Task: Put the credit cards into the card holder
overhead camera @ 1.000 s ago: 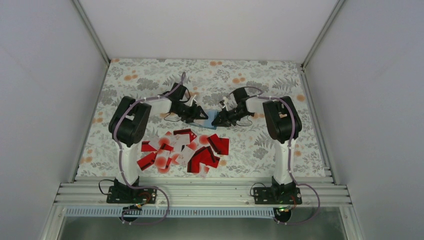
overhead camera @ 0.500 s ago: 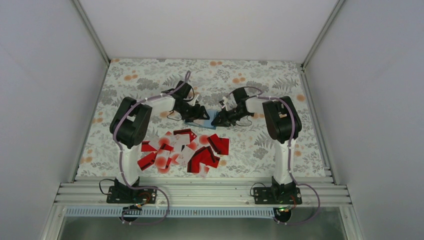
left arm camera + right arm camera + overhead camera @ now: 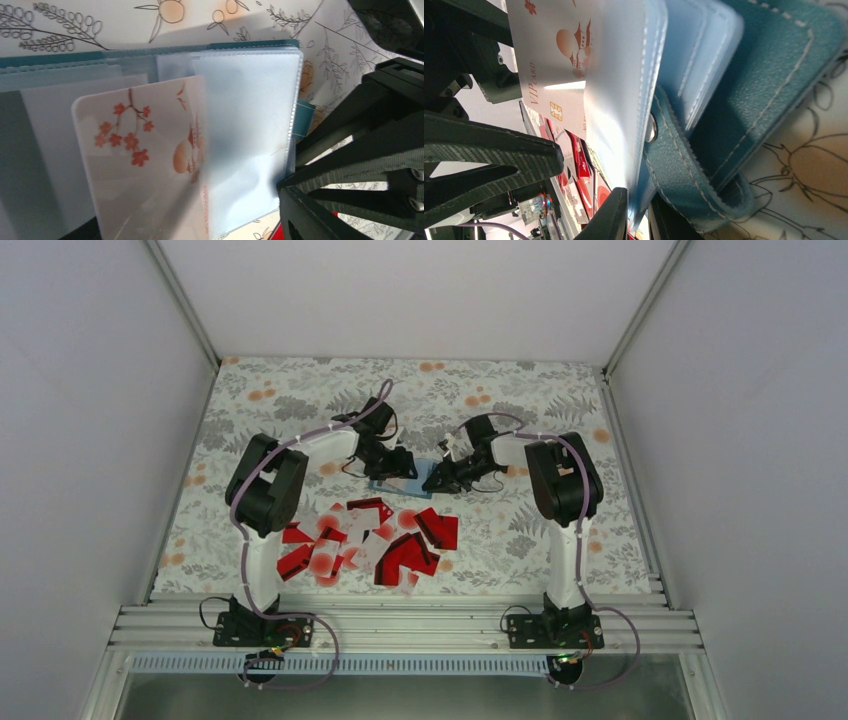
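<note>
Midway across the floral tabletop, toward its far edge, the left hand sat over the left part of the teal-blue folding card holder. It stood more than half open and gripped nothing. 1 white blossom-printed credit card lay partly under a clear sleeve, its long axis running away from that hand. The right hand was pinched tight on the sleeve's edge.

A floral-patterned tablecloth lies flat; white walls stand around it.
</note>
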`<act>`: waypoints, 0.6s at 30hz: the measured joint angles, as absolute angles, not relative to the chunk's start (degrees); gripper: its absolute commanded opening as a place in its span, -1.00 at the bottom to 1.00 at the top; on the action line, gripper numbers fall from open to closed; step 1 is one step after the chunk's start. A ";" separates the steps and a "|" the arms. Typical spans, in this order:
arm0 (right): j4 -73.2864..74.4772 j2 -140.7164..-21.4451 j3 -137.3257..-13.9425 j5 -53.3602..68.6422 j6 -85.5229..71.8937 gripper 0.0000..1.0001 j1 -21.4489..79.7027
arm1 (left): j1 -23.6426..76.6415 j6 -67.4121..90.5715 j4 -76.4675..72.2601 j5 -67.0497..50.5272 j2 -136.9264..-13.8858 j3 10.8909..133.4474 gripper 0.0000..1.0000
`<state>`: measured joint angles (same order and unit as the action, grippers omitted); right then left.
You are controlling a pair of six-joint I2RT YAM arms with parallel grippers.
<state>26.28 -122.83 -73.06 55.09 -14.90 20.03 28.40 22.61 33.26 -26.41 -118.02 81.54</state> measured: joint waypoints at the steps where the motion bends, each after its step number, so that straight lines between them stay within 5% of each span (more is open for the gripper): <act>1: 26.28 -122.83 -73.06 55.09 -14.90 -0.76 20.03 | 28.40 22.59 33.28 -26.30 -118.02 81.54 0.16; 7: 26.13 -122.83 -72.95 55.13 -14.90 -0.75 20.03 | 28.36 22.50 33.54 -24.40 -118.02 81.43 -0.04; 18: 25.87 -122.83 -72.84 55.31 -14.90 -0.76 20.03 | 28.36 23.00 33.12 -23.94 -117.60 81.06 0.10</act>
<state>25.87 -122.83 -72.84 55.31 -14.90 20.03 28.36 23.00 33.12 -23.94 -117.60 81.06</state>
